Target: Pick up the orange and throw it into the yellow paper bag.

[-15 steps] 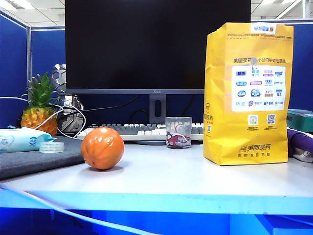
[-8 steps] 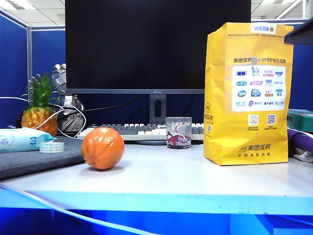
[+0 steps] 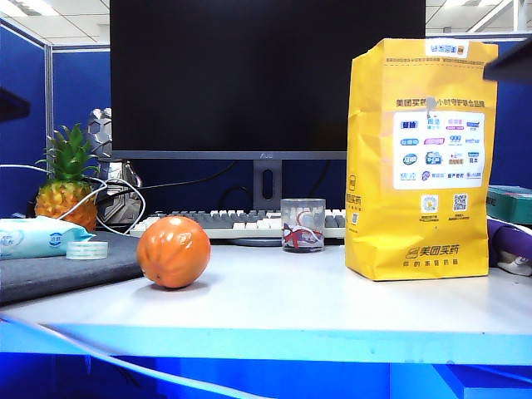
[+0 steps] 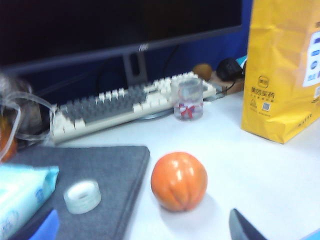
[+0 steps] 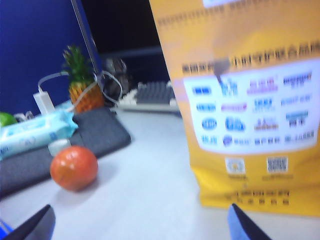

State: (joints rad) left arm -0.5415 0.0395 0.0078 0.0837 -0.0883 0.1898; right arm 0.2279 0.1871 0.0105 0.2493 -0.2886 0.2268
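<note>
Dark fingertips of the right hand (image 5: 140,220) are showing spread wide apart and empty, facing the yellow paper bag (image 5: 245,110). Both fingertips of the left hand (image 4: 245,227) are showing (spread wide apart), hovering just beside the orange (image 4: 179,181). Nothing is done yet: the orange is sitting untouched on the white desk (image 3: 332,307), well apart from the upright bag; grasping, carrying and dropping are all remaining.

The orange (image 3: 174,252) is a glossy reddish-orange ball w/ faint rib lines; it sits on the white worktop (image 3: 283,307), free, approx. at the left side. The yellow paper bag (image 3: 420,158) stands upright well apart on the right, w/ white logo panel and QR codes.
</note>
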